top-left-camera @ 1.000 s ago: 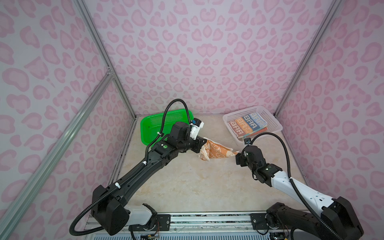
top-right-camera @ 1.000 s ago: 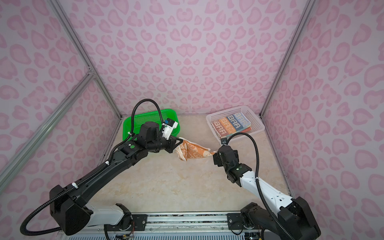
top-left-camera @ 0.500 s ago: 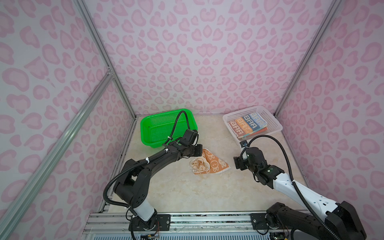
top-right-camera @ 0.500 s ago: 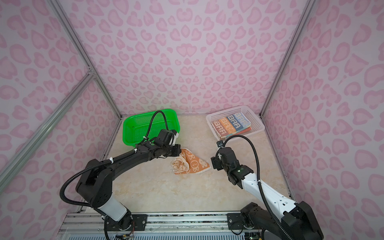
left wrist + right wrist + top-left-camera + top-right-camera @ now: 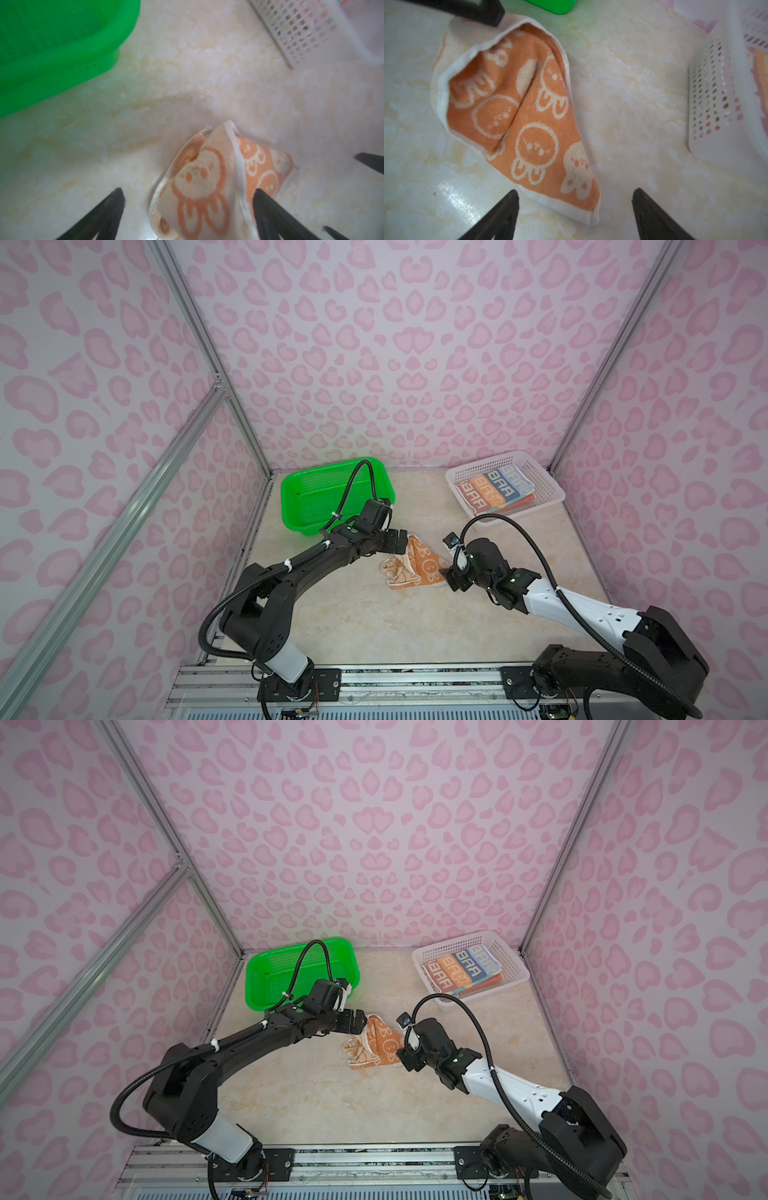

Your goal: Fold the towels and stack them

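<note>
Released by the opened left pincer (image 5: 188,190), the orange towel (image 5: 415,568) lies beside the open right pincer (image 5: 575,190).

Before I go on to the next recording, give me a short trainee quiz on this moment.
1. True or false: the orange towel with white cartoon faces lies on the beige marble-look tabletop, in neither basket.
2. Where is the folded striped towel with white block letters?
A) in the green perforated plastic basket
B) in the white perforated plastic basket
C) flat on the tabletop
3. Short answer: is the left gripper or the right gripper shut on a towel?

Key: 1 true; 2 B; 3 no, both are open, with the orange towel lying on the tabletop below them.
</note>
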`<action>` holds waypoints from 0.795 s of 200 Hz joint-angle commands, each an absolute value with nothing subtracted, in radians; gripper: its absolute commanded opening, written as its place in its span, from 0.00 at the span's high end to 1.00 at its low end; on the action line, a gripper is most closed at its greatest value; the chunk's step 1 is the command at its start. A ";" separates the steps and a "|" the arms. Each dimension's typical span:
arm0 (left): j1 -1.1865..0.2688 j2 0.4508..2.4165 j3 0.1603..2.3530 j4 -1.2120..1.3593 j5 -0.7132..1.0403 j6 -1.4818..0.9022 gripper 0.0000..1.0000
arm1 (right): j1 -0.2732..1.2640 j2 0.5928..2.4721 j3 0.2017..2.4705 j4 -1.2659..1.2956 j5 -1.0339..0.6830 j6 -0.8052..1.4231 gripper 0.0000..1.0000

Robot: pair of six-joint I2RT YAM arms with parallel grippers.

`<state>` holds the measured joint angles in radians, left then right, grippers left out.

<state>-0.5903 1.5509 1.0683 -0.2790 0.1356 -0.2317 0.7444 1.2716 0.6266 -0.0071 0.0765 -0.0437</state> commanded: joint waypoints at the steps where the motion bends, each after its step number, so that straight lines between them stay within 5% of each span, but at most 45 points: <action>1: -0.592 1.429 1.002 -0.181 0.083 -0.173 0.02 | 0.772 1.321 0.643 0.045 0.040 -0.114 0.15; 44: -0.591 1.227 0.881 -0.164 -0.003 -0.178 0.02 | 0.827 1.420 0.696 0.058 -0.020 -0.257 0.19; 124: -0.591 1.184 0.808 -0.195 -0.013 -0.161 0.02 | 0.827 1.622 0.906 -0.026 -0.075 -0.113 0.23; 144: -0.591 1.187 0.805 -0.194 -0.010 -0.156 0.02 | 0.827 1.674 0.969 -0.040 -0.108 -0.089 0.30; 159: -0.591 1.190 0.805 -0.195 -0.008 -0.154 0.02 | 0.826 1.712 1.018 -0.055 -0.098 -0.061 0.48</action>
<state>-0.5903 1.1858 0.8101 -0.1944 -0.0059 -0.1707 0.8265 1.6657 0.9634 -0.0200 -0.0811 -0.1192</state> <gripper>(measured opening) 0.980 0.647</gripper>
